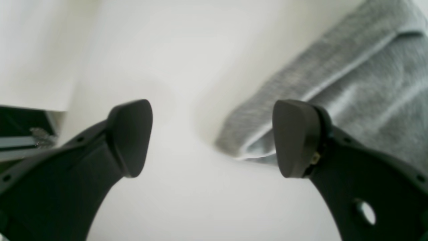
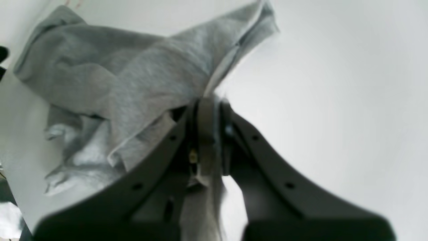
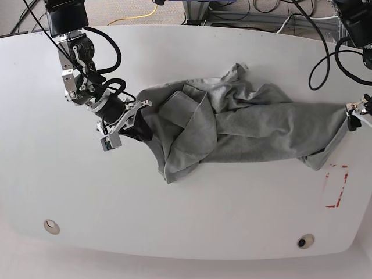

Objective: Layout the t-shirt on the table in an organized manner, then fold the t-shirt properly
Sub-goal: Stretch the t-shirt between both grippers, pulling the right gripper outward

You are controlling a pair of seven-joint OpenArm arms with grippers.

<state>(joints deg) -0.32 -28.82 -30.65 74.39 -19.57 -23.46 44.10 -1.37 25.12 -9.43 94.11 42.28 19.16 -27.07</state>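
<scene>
White table bears crumpled t-shirt, seemingly pinched by right end effector.

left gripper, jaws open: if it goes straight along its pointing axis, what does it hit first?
Likely the bare white table: the gap of the left gripper looks onto tabletop. The t-shirt edge lies just off-axis by one finger, so that finger may clip it. Depth is unclear.

Black arms with looping black cables; the right gripper shows silver brackets, the left gripper matte rounded pads.
</scene>
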